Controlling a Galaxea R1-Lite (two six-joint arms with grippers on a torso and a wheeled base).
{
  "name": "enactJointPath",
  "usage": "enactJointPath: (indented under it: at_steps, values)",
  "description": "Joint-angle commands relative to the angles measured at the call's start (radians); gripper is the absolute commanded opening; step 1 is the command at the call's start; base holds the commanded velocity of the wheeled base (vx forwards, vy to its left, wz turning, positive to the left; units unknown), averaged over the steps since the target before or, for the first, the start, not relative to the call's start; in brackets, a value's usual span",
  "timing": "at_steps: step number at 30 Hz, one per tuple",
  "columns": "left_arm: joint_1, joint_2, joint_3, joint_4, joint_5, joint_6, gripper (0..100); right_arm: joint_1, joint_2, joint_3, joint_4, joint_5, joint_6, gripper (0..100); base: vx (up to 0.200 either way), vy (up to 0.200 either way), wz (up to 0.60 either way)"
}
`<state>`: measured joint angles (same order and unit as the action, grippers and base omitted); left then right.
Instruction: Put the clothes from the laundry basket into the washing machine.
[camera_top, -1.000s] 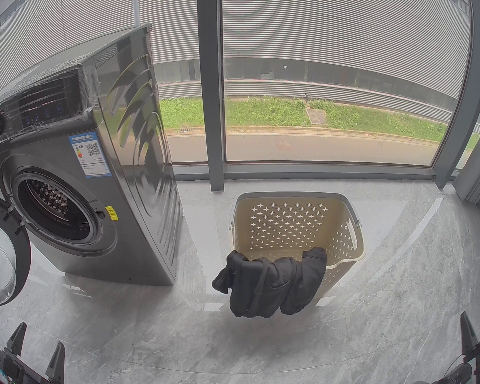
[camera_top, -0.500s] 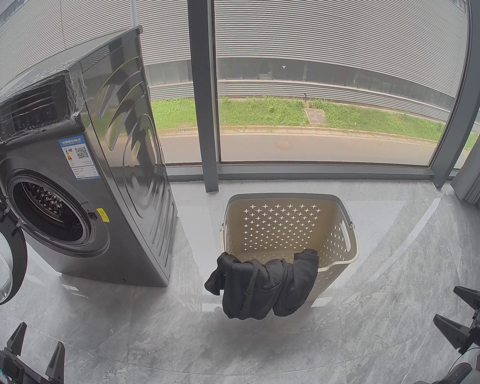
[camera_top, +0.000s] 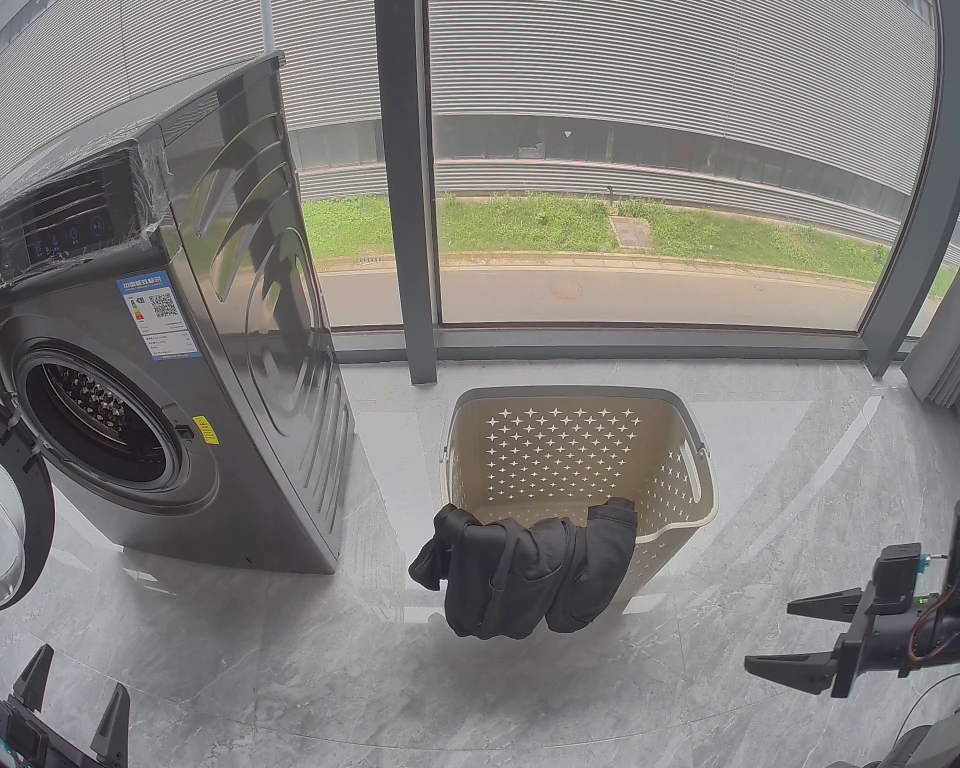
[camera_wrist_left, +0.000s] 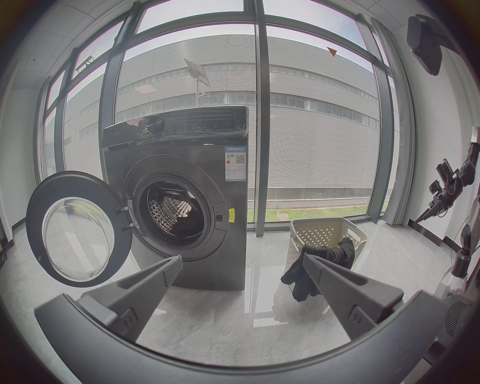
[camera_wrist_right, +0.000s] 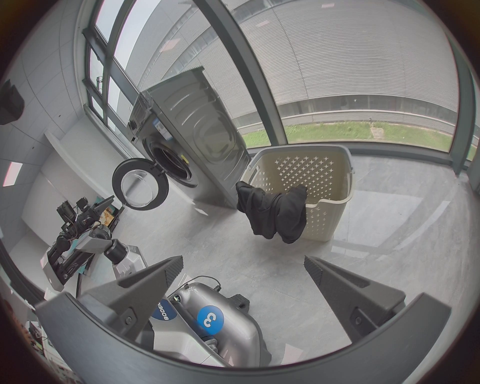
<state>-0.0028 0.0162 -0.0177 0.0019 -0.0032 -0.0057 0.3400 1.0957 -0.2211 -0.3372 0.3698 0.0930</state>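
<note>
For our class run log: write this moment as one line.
black garment: draped over laundry basket near rim | washing machine: door open | left gripper: open, empty | right gripper: open, empty

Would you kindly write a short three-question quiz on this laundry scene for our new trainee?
1. True or false: the washing machine has its door shut.
2. Where is the dark garment? A) inside the washing machine; B) draped over the rim of the laundry basket; C) folded at the basket's bottom.
3. Fill in: the left claw and the right claw are both ___ and empty.
Key: 1 false, the door hangs open; 2 B; 3 open.
</note>
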Motion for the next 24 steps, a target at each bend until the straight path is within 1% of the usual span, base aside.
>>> enactJointPath:
  at_steps: [1, 2, 4, 6, 9, 10, 12, 15, 16, 18, 19, 21, 22, 24]
  values:
    - [0.0, -0.013, 0.016, 0.0, 0.0, 0.0, 100, 0.06, 0.234, 0.002, -0.094, -0.006, 0.004, 100, 0.0, 0.0, 0.0]
    - [0.0, -0.013, 0.016, 0.0, 0.0, 0.0, 100, 0.062, 0.237, 0.002, -0.097, -0.006, 0.004, 100, 0.0, 0.0, 0.0]
    - [0.0, -0.013, 0.016, 0.0, 0.0, 0.0, 100, 0.076, 0.308, 0.0, -0.164, -0.014, 0.002, 100, 0.0, 0.0, 0.0]
    - [0.001, -0.013, 0.016, 0.0, 0.0, 0.001, 100, 0.086, 0.351, -0.007, -0.206, -0.015, 0.002, 100, 0.0, 0.0, 0.0]
    - [0.0, -0.013, 0.016, 0.0, 0.0, 0.0, 100, 0.106, 0.412, -0.026, -0.256, -0.017, 0.002, 100, 0.0, 0.0, 0.0]
    - [0.0, -0.013, 0.016, 0.0, 0.0, 0.0, 100, 0.106, 0.412, -0.026, -0.256, -0.017, 0.002, 100, 0.0, 0.0, 0.0]
    - [0.0, -0.013, 0.016, 0.0, 0.0, 0.0, 100, 0.119, 0.497, -0.064, -0.31, -0.051, 0.008, 100, 0.0, 0.0, 0.0]
    - [0.0, -0.013, 0.016, 0.0, 0.0, 0.001, 100, 0.136, 0.605, -0.092, -0.382, -0.088, 0.03, 100, 0.0, 0.0, 0.0]
    - [0.0, -0.013, 0.016, 0.0, 0.0, 0.0, 100, 0.14, 0.648, -0.1, -0.427, -0.104, 0.036, 100, 0.0, 0.0, 0.0]
    - [0.0, -0.013, 0.016, 0.0, 0.0, 0.0, 100, 0.14, 0.711, -0.115, -0.497, -0.121, 0.039, 100, 0.0, 0.0, 0.0]
    - [0.0, -0.013, 0.016, 0.0, 0.0, 0.0, 100, 0.14, 0.72, -0.118, -0.511, -0.124, 0.039, 100, 0.0, 0.0, 0.0]
    - [0.001, -0.013, 0.016, 0.0, 0.0, 0.0, 100, 0.136, 0.805, -0.149, -0.602, -0.137, 0.036, 100, 0.0, 0.0, 0.0]
    - [0.0, -0.013, 0.016, 0.0, 0.0, 0.0, 100, 0.134, 0.82, -0.155, -0.611, -0.138, 0.036, 100, 0.0, 0.0, 0.0]
    - [0.0, -0.013, 0.016, 0.0, 0.0, 0.0, 100, 0.132, 0.889, -0.192, -0.641, -0.164, 0.033, 100, 0.0, 0.0, 0.0]
